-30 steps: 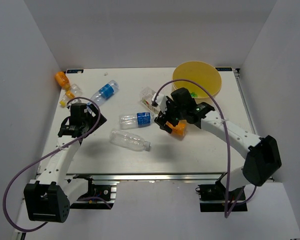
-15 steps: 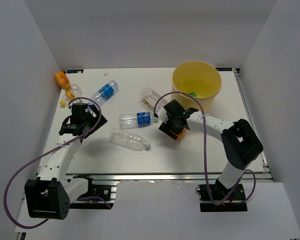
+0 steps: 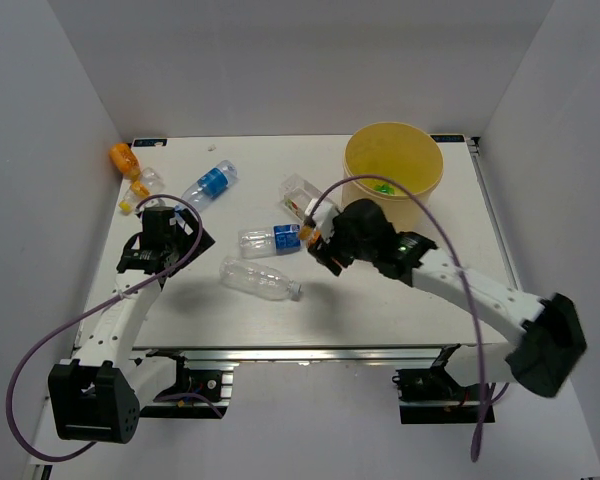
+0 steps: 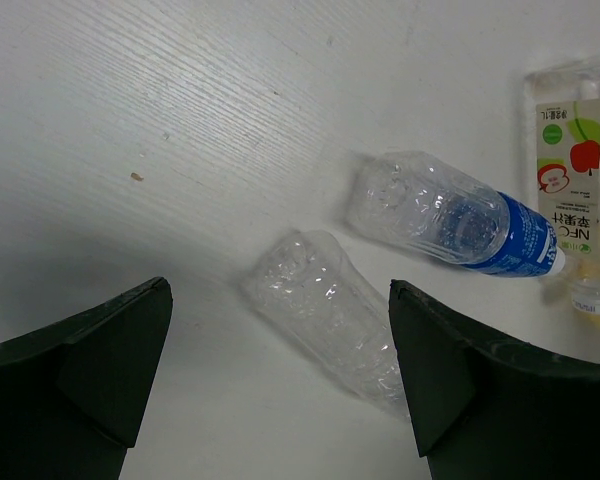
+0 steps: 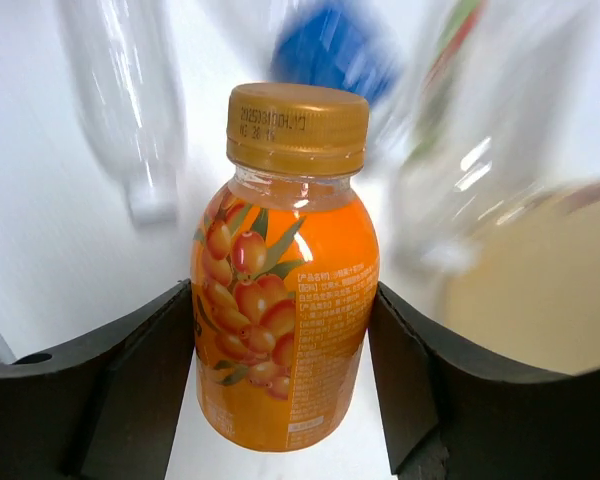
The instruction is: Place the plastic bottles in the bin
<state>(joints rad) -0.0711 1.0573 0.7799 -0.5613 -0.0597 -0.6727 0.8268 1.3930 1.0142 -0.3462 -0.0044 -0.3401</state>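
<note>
To me the desk [image 4: 230, 100] looks matt white with fine grain lines. The clear bottle [image 4: 330, 315] is thin, crinkled, glossy plastic; the orange bottle [image 5: 285, 300] looks smooth and glossy, with a satin gold cap [image 5: 298, 125].

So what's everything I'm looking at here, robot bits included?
bin: one, yellow, far right of the table
green item: one, inside the bin; too small to identify
orange bottle: one, far left corner
small clear bottle: one, just beside the orange bottle
blue-label bottles: two, clear, one far left of centre, one mid-table
apple-label bottle: one, clear, red-green label, left of the bin
plain clear bottle: one, lying nearest the arms
orange juice bottle: one, gold cap, between the right gripper's fingers
table: one, white
left gripper: black, open, above the table's left side
right gripper: black, shut on the orange juice bottle, mid-table
</note>
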